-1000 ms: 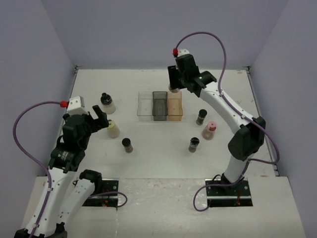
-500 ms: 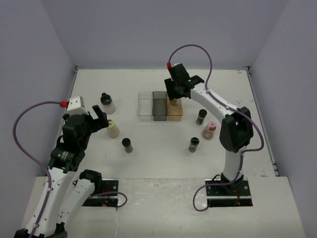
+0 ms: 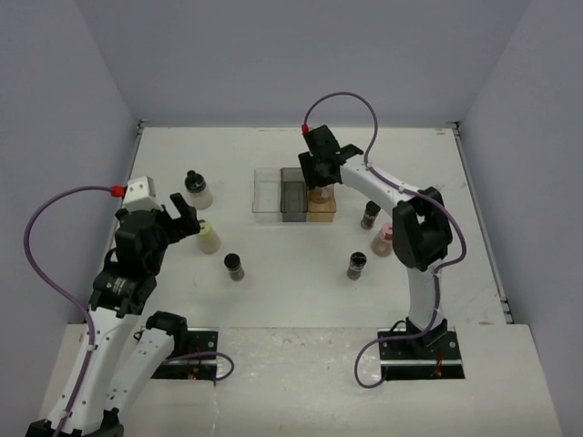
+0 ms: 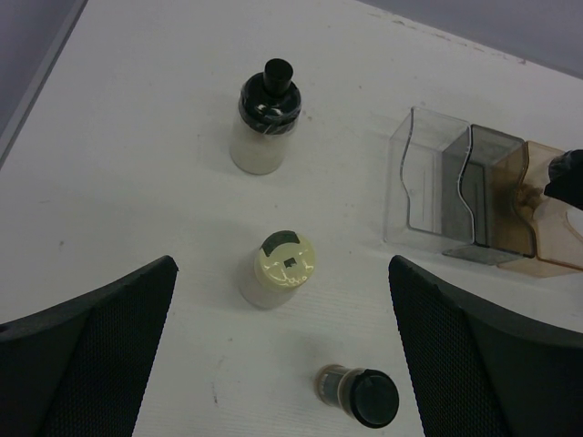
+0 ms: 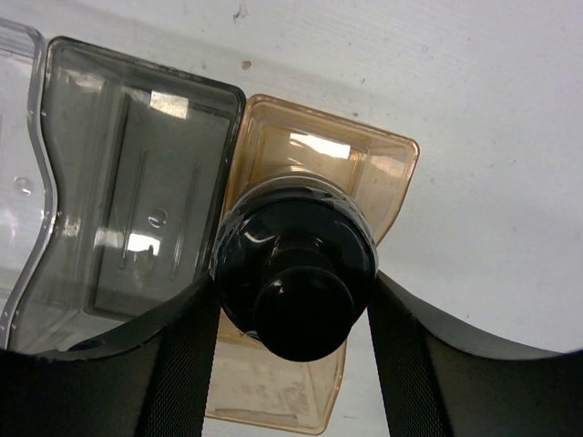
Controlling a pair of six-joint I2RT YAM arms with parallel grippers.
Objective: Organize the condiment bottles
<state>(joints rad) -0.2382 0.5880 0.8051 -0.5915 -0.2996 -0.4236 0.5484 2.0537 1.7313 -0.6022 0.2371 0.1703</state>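
Right gripper (image 5: pixel 293 296) is clamped on a black-capped bottle (image 5: pixel 296 264), a finger on each side. The bottle is upright over the tan end compartment (image 5: pixel 387 168) of the tray (image 3: pixel 266 193). Can't tell whether its base is seated or just above the floor.

Left gripper (image 3: pixel 189 217) has its jaws wide apart and holds nothing. In the wrist view, the yellow-green-capped bottle (image 4: pixel 284 267) sits between its fingers. The pale bottle (image 4: pixel 264 118) stands beyond it, the small dark bottle (image 4: pixel 357 396) nearer.

Right of the tray, standing on the table (image 3: pixel 273 291): the pink-capped bottle (image 3: pixel 386 238), partly behind the arm, and two dark ones nearby.
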